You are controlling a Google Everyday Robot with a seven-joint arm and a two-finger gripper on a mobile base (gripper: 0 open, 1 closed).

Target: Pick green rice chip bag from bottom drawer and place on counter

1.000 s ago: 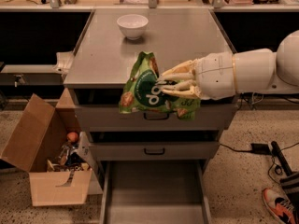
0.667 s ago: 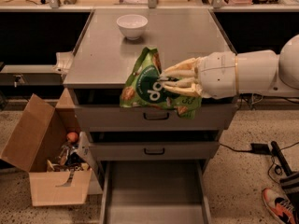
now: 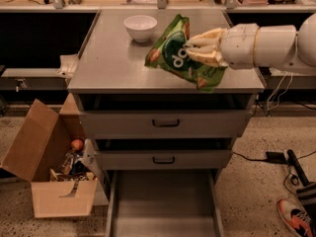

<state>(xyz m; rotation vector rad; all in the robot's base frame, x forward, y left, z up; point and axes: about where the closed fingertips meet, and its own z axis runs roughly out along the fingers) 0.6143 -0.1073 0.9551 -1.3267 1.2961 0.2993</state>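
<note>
End effector (image 3: 195,48) clamped on green rice chip bag (image 3: 170,53), above bench (image 3: 108,58) right-front corner. Risk: release near front edge, crinkly bag may slide off toward open bottom drawer (image 3: 163,206).

The one camera faces the cabinet (image 3: 163,125) front from above, tilted down, near enough that surface (image 3: 108,63) and bottom drawer (image 3: 163,206) fill the view. The tool (image 3: 189,48), clamped on the green rice chip bag (image 3: 170,53), juts in from the right over the surface.

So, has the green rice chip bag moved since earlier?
Yes. The gripper has carried the green rice chip bag up from the top drawer front to over the counter, right of the white bowl.
</note>
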